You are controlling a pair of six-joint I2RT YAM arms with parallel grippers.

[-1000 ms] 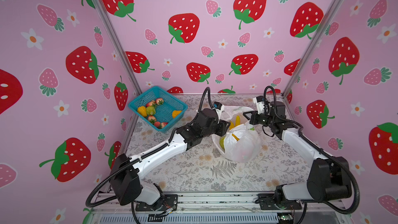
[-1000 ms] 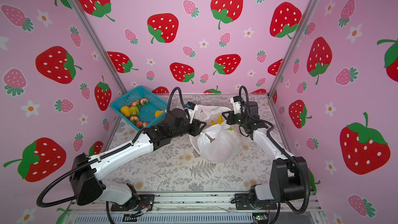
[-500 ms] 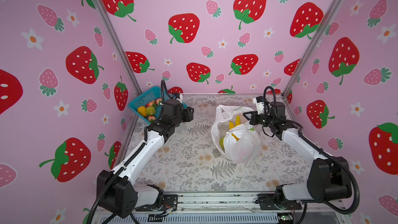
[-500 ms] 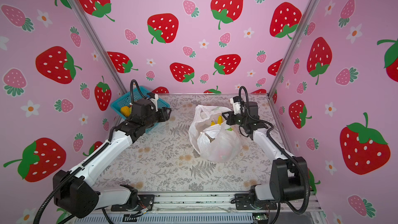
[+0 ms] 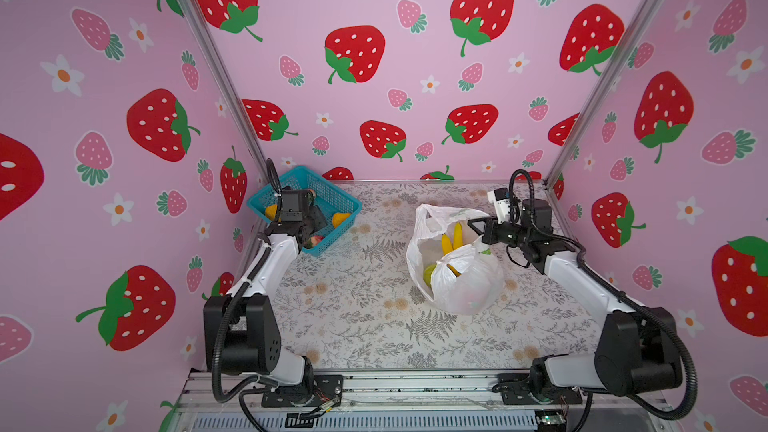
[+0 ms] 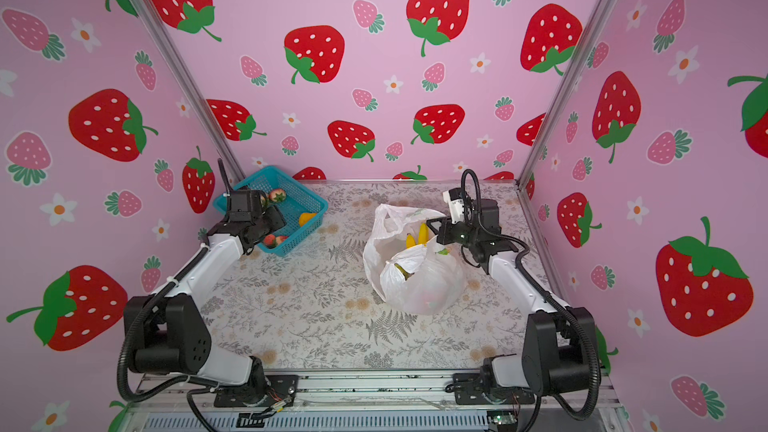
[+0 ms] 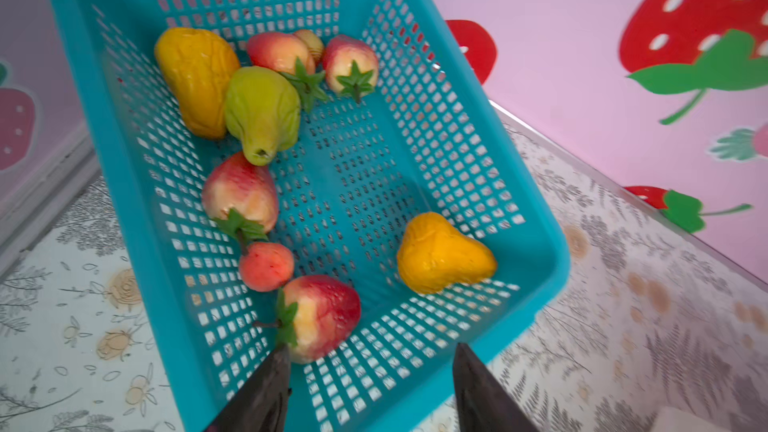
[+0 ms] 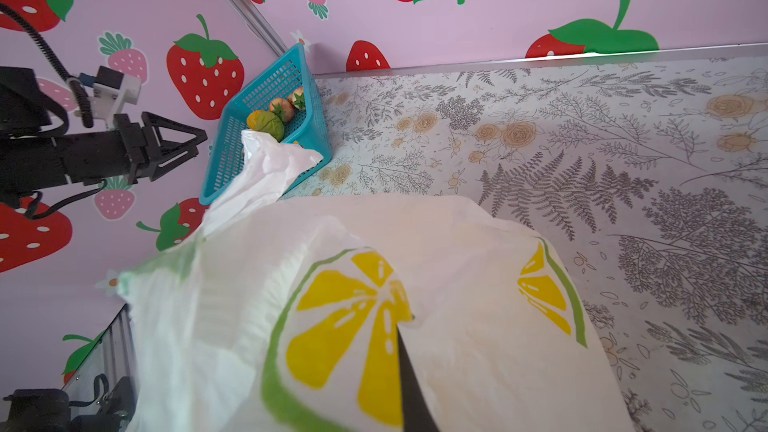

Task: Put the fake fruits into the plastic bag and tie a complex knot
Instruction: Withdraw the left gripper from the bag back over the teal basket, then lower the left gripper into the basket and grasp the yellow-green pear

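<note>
Moved: left gripper (image 7: 372,353) swung from plastic bag (image 5: 465,284) to basket (image 5: 336,195); now over basket, jaws apart, empty. 
plastic bag: well right of basket, mouth open, handles untied. 
right gripper (image 5: 474,224): far from basket, jaws clamped on plastic bag rim. 
fake fruits (image 7: 262,114): several in basket; bananas (image 5: 451,238) inside plastic bag.
</note>
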